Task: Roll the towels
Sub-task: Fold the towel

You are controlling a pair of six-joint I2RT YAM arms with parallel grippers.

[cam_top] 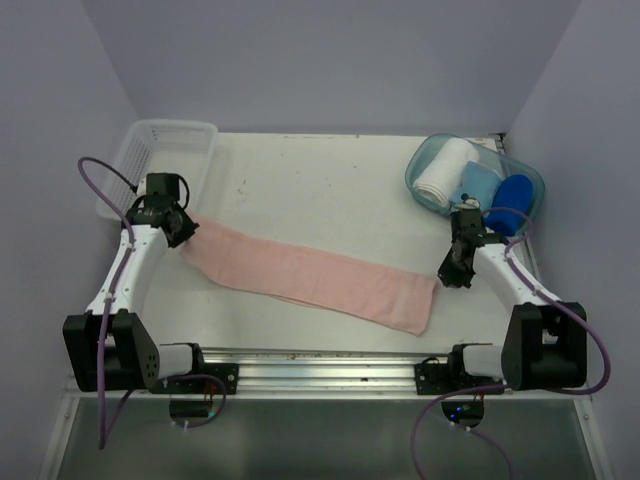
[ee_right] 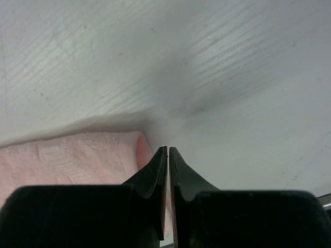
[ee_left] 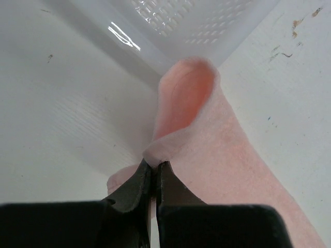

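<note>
Pale pink cloth towel (cam_top: 310, 278) spread across white surface (cam_top: 330, 190); left tool (ee_left: 153, 165) clamped on its upper-left end, right tool (ee_right: 168, 149) together beside other end.

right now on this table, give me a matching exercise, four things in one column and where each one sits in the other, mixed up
Things
1. long pale pink cloth towel
2. royal blue cloth towel
3. rolled white cloth towel
4. white perforated plastic basket

Places
a. left end of the clear plastic tub
b. far left corner of the table
c. stretched out flat across the middle of the table
d. right end of the clear plastic tub

Pairs: 1-c, 2-d, 3-a, 4-b
</note>
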